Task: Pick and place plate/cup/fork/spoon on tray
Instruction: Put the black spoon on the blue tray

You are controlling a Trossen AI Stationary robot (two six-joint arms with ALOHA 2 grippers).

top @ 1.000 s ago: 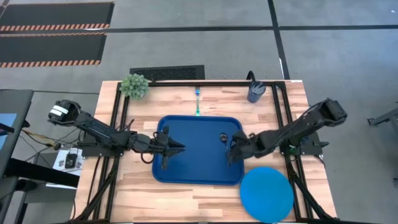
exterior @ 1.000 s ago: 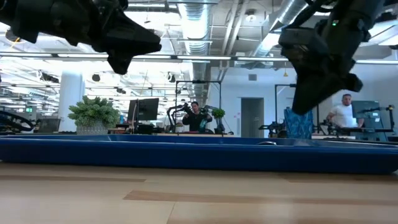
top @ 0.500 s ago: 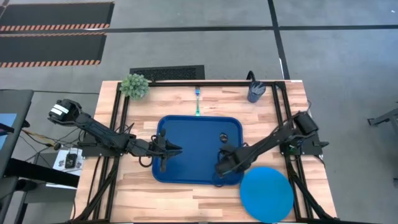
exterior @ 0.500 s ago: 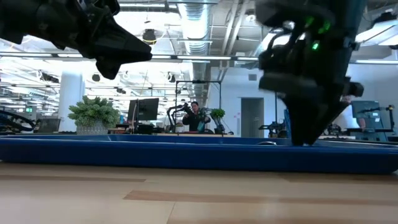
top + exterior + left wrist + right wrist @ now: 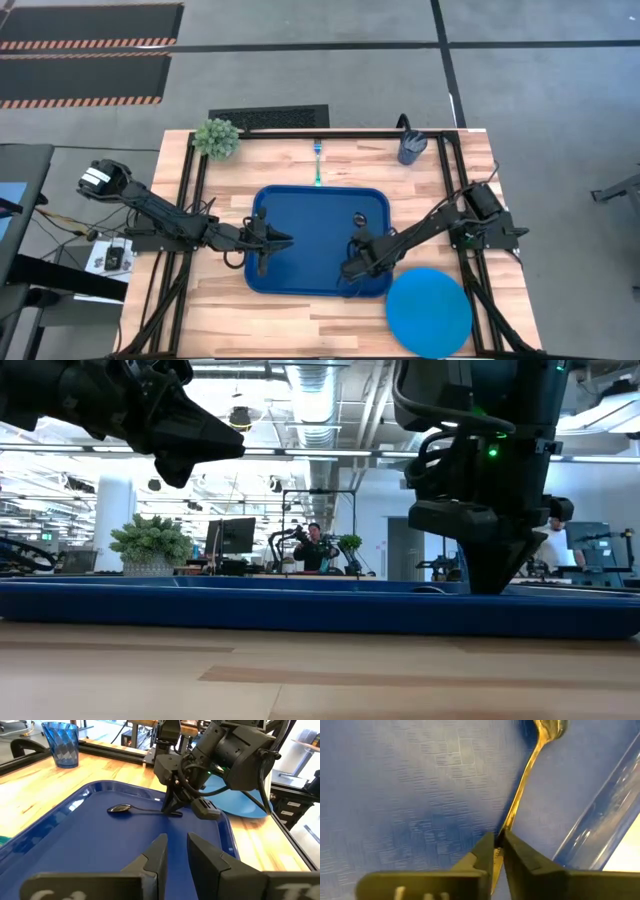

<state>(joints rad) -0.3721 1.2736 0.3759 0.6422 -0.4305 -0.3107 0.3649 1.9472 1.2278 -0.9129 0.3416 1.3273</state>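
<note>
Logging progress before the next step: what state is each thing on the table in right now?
spoon: lying in the tray, handle end pinched by the right gripper
tray: flat on the table
plate: on the table, outside the tray
cup: upright, off the tray
fork: on the table, off the tray
right gripper: shut on spoon handle
left gripper: over the tray, holding nothing

Dark-blue tray (image 5: 300, 240), bright-blue plate (image 5: 429, 311)

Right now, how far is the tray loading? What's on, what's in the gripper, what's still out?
Done: only the spoon lies in the tray.
In hand: the right gripper is down on the tray, fingers pinched on the spoon's handle end. The left gripper hovers over the tray's left side, holding nothing.
Left: the plate, cup and fork sit on the table outside the tray.
</note>
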